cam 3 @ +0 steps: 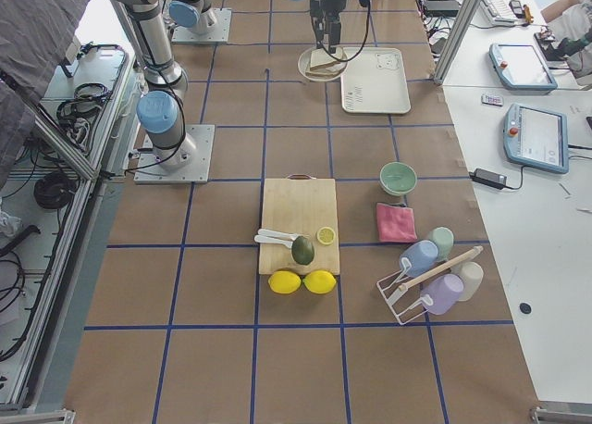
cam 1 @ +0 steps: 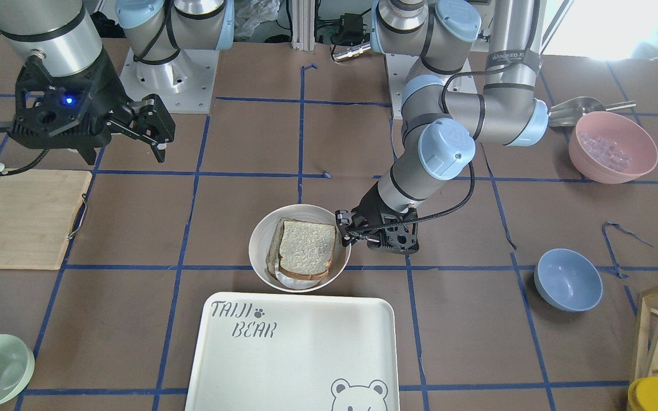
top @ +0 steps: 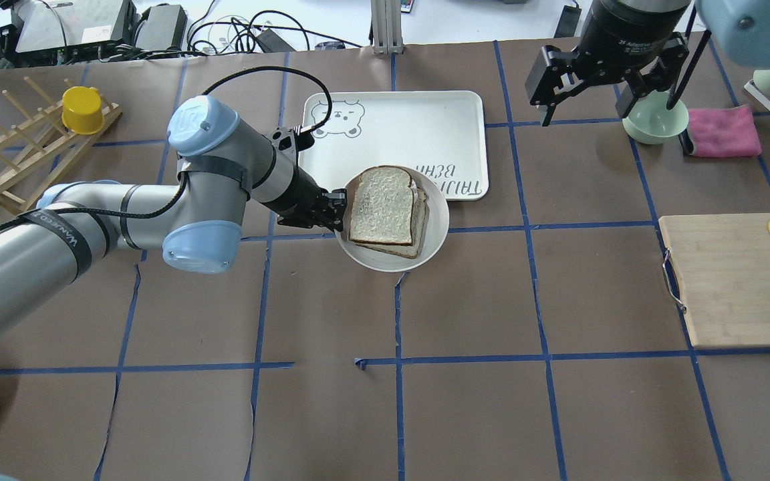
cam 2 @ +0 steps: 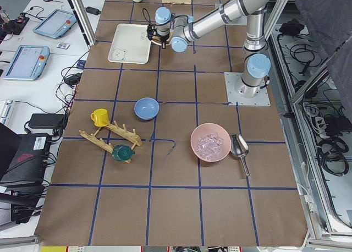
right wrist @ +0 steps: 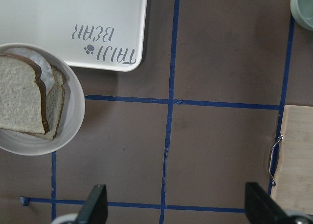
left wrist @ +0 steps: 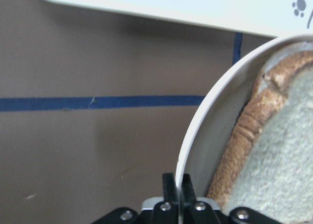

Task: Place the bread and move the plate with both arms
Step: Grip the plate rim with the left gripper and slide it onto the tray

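Observation:
The cream-white plate [top: 392, 262] is just beside the near edge of the "TAIJI BEAR" tray [top: 412, 127]. The thick pale bread [top: 385, 204] lies in it on top of a thinner, tanner slice. My left gripper [top: 339, 212] is shut on the plate's left rim; the left wrist view shows its fingers [left wrist: 169, 185] pinching the rim [left wrist: 205, 116]. My right gripper [top: 599, 87] is open and empty, high up and far to the right of the plate. Its view looks down on the plate [right wrist: 73, 116] and bread [right wrist: 19, 99]. The front view also shows the plate [cam 1: 300, 214], the bread [cam 1: 308, 246], the left gripper [cam 1: 343, 228] and the right gripper [cam 1: 140, 128].
A wooden cutting board [top: 732, 280] with a lemon slice lies at the right. A pale green bowl [top: 656, 120] and a pink cloth [top: 722, 130] are at the back right. A wooden rack [top: 24, 153] stands at the back left. A blue bowl [cam 1: 568, 279] and a pink bowl [cam 1: 612, 147] are on the left arm's side.

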Controlling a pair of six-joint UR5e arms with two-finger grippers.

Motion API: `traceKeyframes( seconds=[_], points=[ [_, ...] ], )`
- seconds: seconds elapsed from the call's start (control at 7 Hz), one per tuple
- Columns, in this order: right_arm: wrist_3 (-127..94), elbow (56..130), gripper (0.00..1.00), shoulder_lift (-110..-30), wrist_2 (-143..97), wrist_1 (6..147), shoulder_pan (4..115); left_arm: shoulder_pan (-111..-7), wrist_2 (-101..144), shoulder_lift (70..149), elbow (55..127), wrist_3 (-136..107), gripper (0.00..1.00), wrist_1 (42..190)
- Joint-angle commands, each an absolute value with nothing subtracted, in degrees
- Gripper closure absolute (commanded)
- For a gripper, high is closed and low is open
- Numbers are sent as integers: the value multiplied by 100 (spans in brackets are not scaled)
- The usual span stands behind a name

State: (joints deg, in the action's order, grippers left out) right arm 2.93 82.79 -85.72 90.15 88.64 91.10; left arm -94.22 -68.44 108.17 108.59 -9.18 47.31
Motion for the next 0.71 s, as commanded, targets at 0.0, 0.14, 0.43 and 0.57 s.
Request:
traceKeyframes(
  seconds=[0.0,0.14,0.43,0.57],
  points=[
    [299,8279,0,-8622,9009,8868,9140,-9316,-6820,11536,9543,-984,100,5112],
    [299,8279,0,-8622,9009,8868,9132,-9308,-6820,11966,9023,-1037,100,5176],
    [299,8288,0,-8605,9017,8868,9114,-9316,-6829,12758,8353,-1238,100,5168],
    [299,8288,0,-8604,9026,8859,9088,-9316,-6829,12979,8219,-1274,100,5159]
  ],
)
